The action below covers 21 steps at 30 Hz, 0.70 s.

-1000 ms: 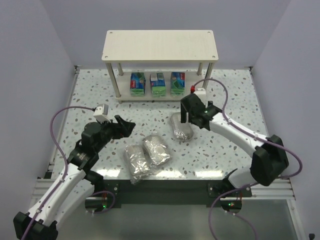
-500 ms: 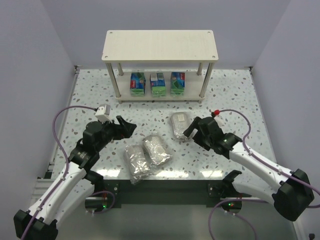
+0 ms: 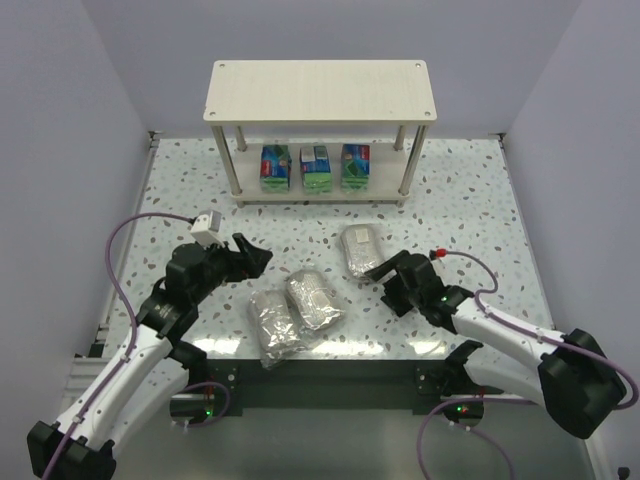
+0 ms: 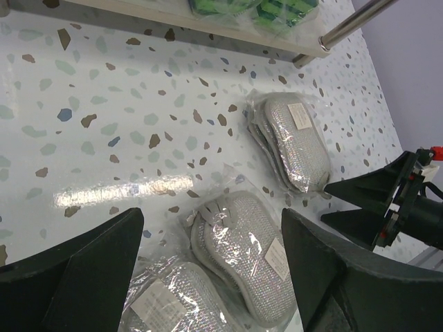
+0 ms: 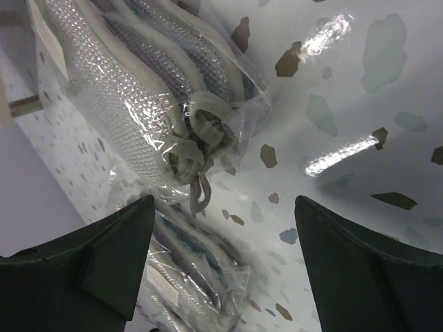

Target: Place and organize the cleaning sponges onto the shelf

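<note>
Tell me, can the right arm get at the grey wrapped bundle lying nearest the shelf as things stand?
Probably yes. The right gripper is open and sits right beside the near end of that bundle. Nothing lies between them, and its wrist view shows the wrap just ahead of the open fingers.

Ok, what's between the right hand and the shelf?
A wrapped grey sponge bundle, just ahead of the right hand, then bare table to the shelf; top view.

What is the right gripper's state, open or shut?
Open. In the right wrist view, the right gripper has its black fingers spread wide apart, gripping nothing.
</note>
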Available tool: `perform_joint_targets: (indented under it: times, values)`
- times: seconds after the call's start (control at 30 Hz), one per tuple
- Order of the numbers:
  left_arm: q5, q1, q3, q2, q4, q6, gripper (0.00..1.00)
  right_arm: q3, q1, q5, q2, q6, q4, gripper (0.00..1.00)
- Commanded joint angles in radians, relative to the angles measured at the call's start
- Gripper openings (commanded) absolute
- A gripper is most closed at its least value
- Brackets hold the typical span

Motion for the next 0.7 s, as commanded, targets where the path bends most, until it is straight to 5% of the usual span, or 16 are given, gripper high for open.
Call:
perform_joint_targets:
  times: [0.0,0.37,0.67]
  values:
    - [-0.002,-0.005,0.01,-0.01,0.005,-0.001,0.86,-0.036,0.003,0.048,0.004,0.126,0.156,0.85]
    - [0.007,-0.004,-0.022,-0.015,0.014,-0.011,0.86,-0.081,0.003,0.072,0.116,0.2,0.346,0.73]
    - [0.004,-0.005,-0.02,-0.024,0.006,-0.01,0.86,-0.093,0.003,0.137,0.054,0.182,0.296,0.2]
